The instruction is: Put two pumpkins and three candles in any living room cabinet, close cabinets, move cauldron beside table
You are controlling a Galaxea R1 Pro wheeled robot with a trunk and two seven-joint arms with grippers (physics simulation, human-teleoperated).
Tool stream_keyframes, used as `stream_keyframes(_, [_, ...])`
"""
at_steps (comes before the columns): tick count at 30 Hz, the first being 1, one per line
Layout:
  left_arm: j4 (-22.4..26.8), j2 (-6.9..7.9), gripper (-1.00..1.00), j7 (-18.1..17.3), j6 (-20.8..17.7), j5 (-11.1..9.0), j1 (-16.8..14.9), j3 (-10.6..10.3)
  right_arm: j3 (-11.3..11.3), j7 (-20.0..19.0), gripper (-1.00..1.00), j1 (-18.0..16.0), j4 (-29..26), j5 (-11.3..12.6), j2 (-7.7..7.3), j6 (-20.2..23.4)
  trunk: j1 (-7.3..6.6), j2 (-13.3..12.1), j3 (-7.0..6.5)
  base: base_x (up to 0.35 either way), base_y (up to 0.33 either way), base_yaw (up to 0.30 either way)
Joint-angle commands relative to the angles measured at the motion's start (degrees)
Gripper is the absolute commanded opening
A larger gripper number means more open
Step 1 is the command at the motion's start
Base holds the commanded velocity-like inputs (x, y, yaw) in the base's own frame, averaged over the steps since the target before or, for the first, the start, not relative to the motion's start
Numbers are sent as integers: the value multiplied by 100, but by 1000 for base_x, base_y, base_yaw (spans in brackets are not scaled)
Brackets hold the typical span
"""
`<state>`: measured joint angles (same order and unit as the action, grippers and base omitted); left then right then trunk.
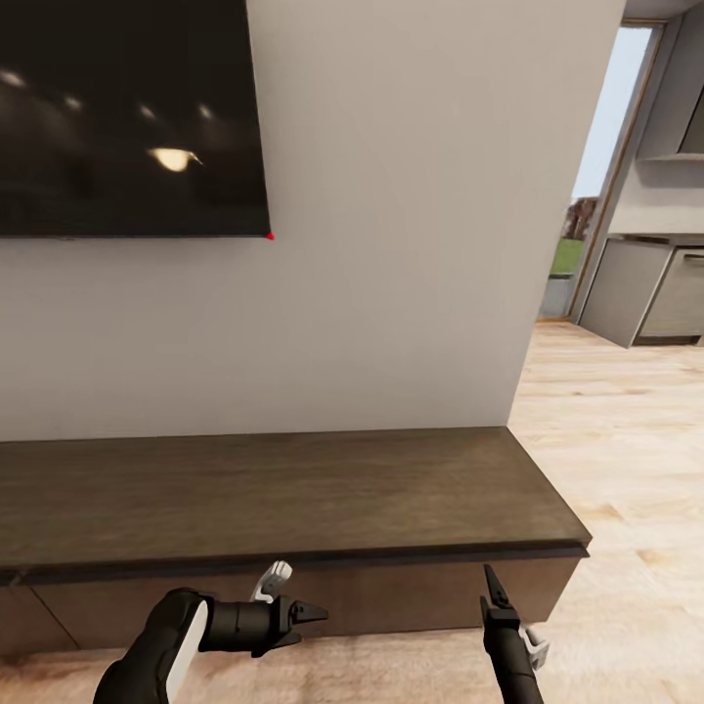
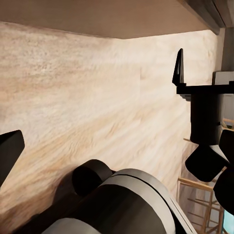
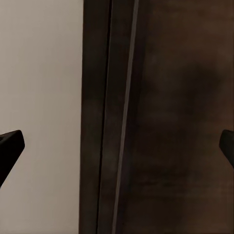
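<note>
2 pincers, L point(image 1: 311, 618) & R point(image 1: 492, 584), both wide, empty; 1 cabinet point(image 1: 293, 499), shut.

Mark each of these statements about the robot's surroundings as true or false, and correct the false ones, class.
1. A dark-brown wooden cabinet stands against the wall under a wall-mounted screen. True.
2. Two orange pumpkins sit on the cabinet's top. False: its top is bare in the head view.
3. The right gripper holds a candle. False: in the right wrist view its fingers stand wide apart with nothing between them, facing the cabinet's front.
4. The left gripper is low in front of the cabinet, fingers empty. True.
5. Wooden floor leads to grey kitchen units at the far right. True.
</note>
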<state>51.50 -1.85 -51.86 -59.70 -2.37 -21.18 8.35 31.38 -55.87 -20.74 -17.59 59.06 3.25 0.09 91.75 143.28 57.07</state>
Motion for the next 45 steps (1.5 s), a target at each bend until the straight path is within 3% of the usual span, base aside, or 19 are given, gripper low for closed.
stream_keyframes(1, [0, 0, 100, 0, 1, 0, 0, 0, 0, 2, 100, 0, 0, 0, 0, 0, 0, 0, 0, 19, 0, 0])
stream_keyframes(45, [0, 0, 100, 0, -6, -9, 0, 9, 0, 6, 100, -9, 1, 0, 9, -1, 0, 0, 0, 42, 0, 0])
